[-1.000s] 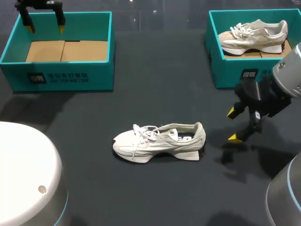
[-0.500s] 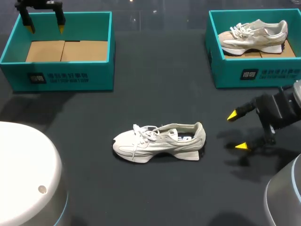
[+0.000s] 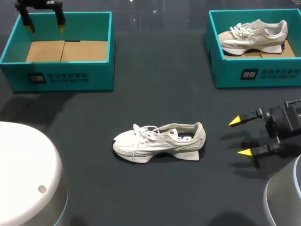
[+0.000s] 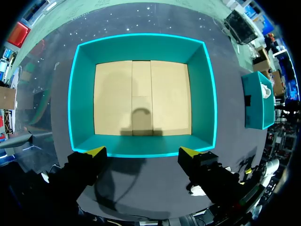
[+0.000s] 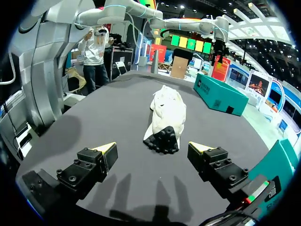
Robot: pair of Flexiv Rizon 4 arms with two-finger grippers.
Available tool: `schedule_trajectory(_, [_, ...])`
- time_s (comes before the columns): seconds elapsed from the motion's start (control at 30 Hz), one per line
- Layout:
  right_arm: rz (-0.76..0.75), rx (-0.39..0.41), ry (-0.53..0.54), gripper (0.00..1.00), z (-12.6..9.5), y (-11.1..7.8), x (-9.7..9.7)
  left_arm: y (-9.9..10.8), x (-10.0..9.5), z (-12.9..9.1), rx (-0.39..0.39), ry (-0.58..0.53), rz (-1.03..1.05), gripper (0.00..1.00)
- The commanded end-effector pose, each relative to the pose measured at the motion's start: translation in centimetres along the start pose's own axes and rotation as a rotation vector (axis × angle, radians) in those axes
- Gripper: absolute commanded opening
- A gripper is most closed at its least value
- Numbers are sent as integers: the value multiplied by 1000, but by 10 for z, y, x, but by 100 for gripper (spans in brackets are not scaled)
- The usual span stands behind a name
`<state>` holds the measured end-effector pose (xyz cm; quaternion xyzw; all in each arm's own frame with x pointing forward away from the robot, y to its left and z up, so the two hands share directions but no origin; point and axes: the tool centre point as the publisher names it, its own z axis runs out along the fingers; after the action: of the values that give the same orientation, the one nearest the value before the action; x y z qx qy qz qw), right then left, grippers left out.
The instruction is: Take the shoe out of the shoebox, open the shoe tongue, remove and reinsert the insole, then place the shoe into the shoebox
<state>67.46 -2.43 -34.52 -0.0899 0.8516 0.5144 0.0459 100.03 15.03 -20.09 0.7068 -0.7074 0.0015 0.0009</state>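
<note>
white shoe point(image 3: 160, 141) sits on the worktop point(image 3: 155, 70), heel toward the released right claw point(image 3: 239, 136); i'd come in level, straddle the heel, pin it. left claw point(image 3: 44, 21), released, hangs over the empty shoebox point(image 3: 66, 70).

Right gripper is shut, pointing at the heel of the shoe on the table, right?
No: the right gripper is open, tips wide apart, as the right wrist view shows. It points at the heel of the shoe on the table.
</note>
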Motion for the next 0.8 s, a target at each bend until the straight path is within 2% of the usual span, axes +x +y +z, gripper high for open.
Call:
schedule_trajectory(0.03, [0,-11,5,100,1,-2,-3,0,0,0,0,-1,0,100])
schedule_trajectory(0.1, [-21,-1,8,100,1,-7,-4,0,0,0,0,-1,0,100])
schedule_trajectory(0.43, [90,28,-22,100,5,-45,-12,0,0,0,0,-1,0,100])
schedule_trajectory(0.8, [177,9,-31,100,8,-56,-19,0,0,0,0,-1,0,100])
